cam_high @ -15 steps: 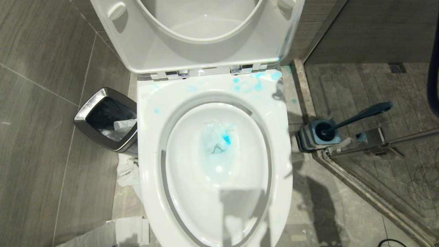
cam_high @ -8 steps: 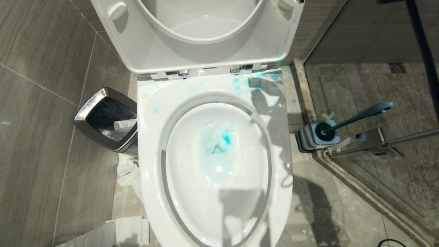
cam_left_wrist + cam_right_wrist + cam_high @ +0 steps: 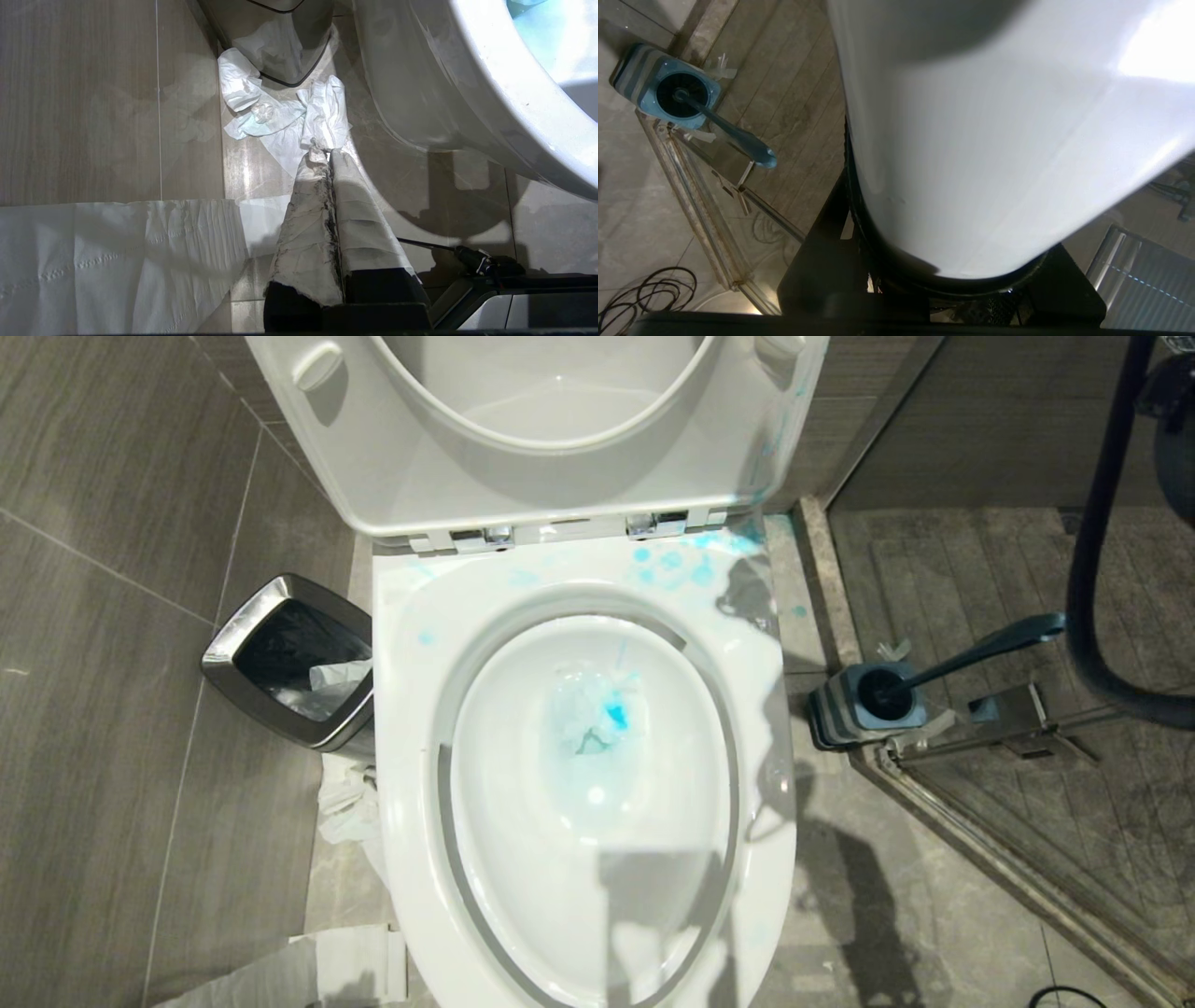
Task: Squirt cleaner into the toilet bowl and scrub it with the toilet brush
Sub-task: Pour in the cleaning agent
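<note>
Inside toilet bowl (image 3: pixel 766 728): blue liquid (image 3: pixel 614 714) (w/ soaked tissue (image 3: pixel 574 714)).

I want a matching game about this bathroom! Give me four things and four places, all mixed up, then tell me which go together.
Things:
1. long slate-blue toilet brush
2. steel-rimmed square waste bin
3. bright blue cleaner liquid
4. crumpled white paper

Places:
A. down inside the white ceramic toilet bowl
B. on the floor between bin and toilet
C. standing in its square grey-blue holder, right of the toilet
D. on the floor, left of the toilet

Pairs: 1-C, 2-D, 3-A, 4-B
</note>
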Robot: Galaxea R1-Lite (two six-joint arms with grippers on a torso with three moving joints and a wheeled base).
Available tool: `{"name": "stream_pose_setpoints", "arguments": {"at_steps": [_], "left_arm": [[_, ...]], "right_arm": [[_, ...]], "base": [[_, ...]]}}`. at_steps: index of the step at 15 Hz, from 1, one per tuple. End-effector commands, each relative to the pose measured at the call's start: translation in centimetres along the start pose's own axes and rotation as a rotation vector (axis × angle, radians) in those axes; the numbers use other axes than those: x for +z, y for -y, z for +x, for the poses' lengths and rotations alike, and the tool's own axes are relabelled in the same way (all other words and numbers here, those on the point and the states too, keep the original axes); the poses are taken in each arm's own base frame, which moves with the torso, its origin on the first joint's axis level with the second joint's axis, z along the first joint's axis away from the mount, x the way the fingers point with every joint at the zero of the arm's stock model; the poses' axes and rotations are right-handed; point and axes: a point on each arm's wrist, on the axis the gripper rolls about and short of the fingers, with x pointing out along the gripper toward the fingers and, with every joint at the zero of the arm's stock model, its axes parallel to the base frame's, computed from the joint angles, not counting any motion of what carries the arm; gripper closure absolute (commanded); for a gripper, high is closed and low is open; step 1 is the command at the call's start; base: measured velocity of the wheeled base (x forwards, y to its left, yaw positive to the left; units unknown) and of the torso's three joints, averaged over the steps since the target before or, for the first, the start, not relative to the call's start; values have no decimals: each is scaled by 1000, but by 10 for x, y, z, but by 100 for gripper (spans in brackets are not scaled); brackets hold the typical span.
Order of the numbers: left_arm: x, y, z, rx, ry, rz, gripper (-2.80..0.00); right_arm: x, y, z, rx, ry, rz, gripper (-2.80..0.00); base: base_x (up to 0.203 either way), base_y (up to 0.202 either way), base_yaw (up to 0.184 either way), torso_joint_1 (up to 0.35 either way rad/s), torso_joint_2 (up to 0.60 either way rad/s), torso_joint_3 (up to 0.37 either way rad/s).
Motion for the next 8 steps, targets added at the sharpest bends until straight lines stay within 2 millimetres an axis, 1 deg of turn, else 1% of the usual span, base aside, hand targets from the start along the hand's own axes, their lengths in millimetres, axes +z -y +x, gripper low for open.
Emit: {"name": "stream_pose_setpoints", "arguments": {"at_steps": [1,4,5,6,7,8], "left_arm": [[0,0,0,0,-2,0,0],[0,0,0,1,-2,0,0],[0,0,0,1,-2,0,0],[0,0,0,1,-2,0,0],[0,0,0,1,-2,0,0],[0,0,0,1,-2,0,0]], "right_arm": [[5,-13,-1,9,2,-65,0],[5,-10,-18,39,63,-49,0],[8,-13,-28,54,94,-56,0],[14,-24,-37,67,123,-82,0],[22,-39,-45,73,144,-122,0],[25,-49,-49,74,155,-162,0]], "base": [[0,0,0,0,0,0],[0,0,0,0,0,0],[0,0,0,0,0,0],[0,0,0,0,0,0],[0,0,0,0,0,0],[0,0,0,0,0,0]]}}
